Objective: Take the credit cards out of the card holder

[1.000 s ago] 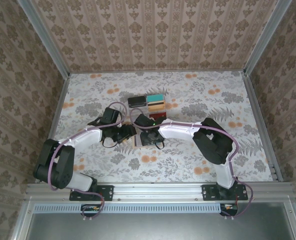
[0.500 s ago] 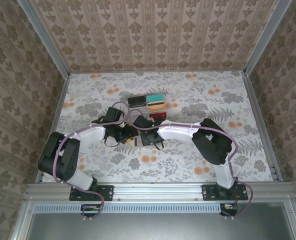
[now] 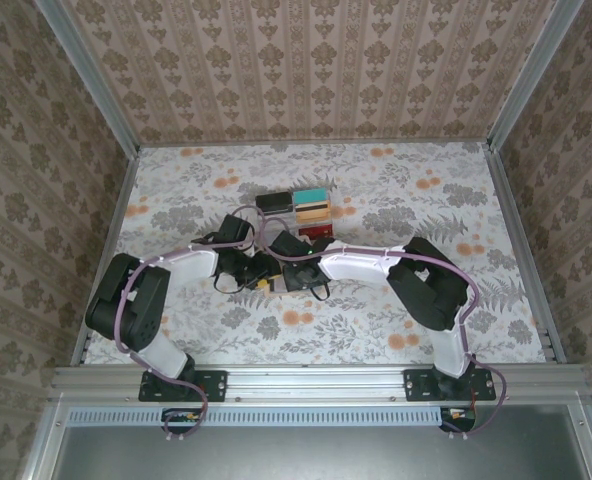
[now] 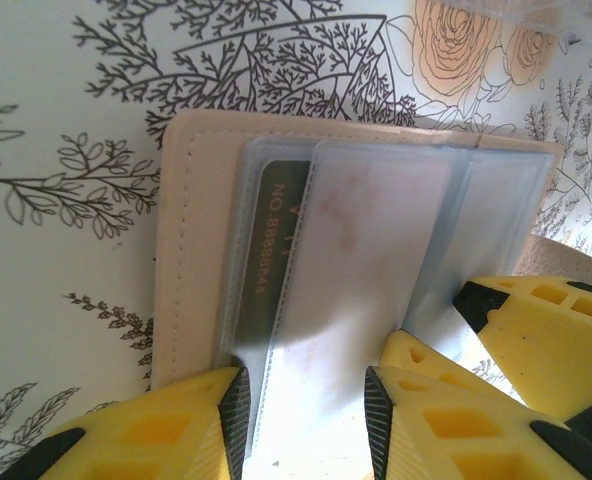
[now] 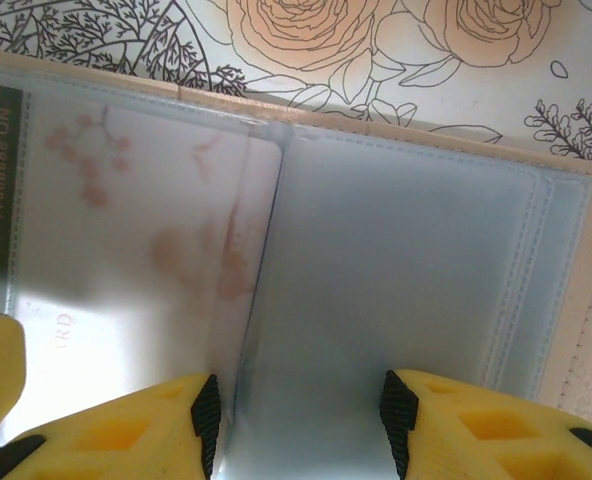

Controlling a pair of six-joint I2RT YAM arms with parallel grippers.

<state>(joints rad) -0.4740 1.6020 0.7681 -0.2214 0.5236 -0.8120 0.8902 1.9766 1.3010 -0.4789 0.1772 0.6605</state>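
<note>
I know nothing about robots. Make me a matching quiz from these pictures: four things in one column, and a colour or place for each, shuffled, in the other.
Things:
1. card holder
2. numbered card
3. teal card
4. left tool

Descriptions:
A. yellow, black-tipped fingers
B. lies outside the holder, farther up the table
C. beige, spread open
D. dark green, tucked in a clear pocket

Pairs: 1-C, 2-D, 3-B, 4-A

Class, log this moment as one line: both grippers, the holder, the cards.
left gripper: open, over card holder | right gripper: open, over same holder | holder: spread flat | green-striped card: in pocket
</note>
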